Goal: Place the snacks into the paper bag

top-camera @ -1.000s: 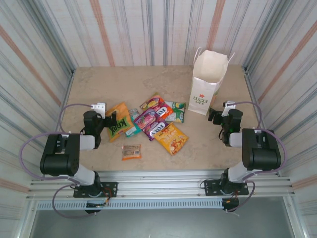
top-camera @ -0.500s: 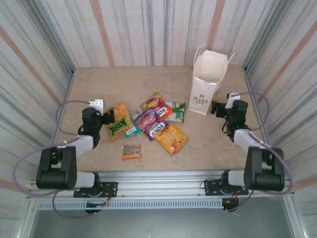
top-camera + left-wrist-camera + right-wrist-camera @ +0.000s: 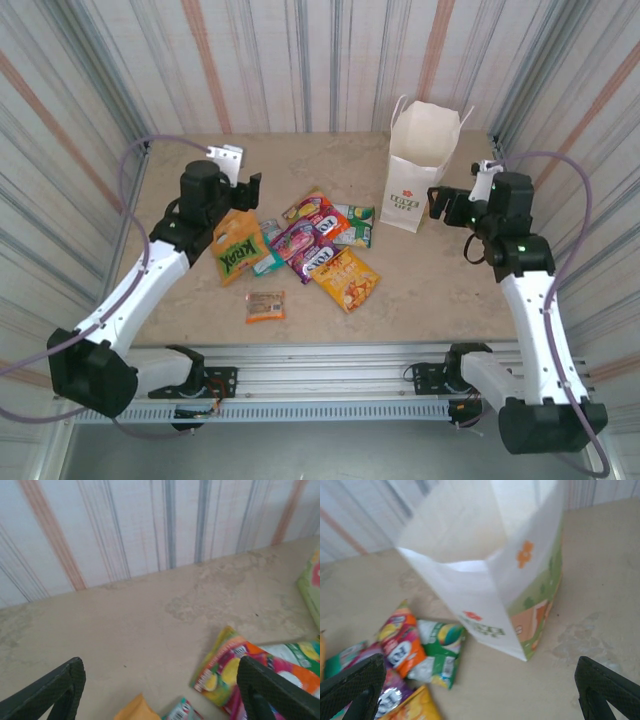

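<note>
The white paper bag (image 3: 418,170) stands upright toward one o'clock on the table (image 3: 300,160). The snacks (image 3: 310,250) lie heaped mid-table, with one small bar (image 3: 265,305) apart at seven o'clock. The left gripper (image 3: 248,186) hangs at the heap's ten o'clock, jaws wide and empty. The right gripper (image 3: 440,203), at the bag's four o'clock, is spread wide too.

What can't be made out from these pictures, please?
- Floor of the paper bag: top external view, hidden by its own walls.
- Its print: right wrist view, blurred.
- Most of the teal packet: top external view, under neighbouring packets.
- Lettering on the small orange-brown bar: top external view, too small.
- Rest of the orange packet: left wrist view, cut by the bottom edge.
</note>
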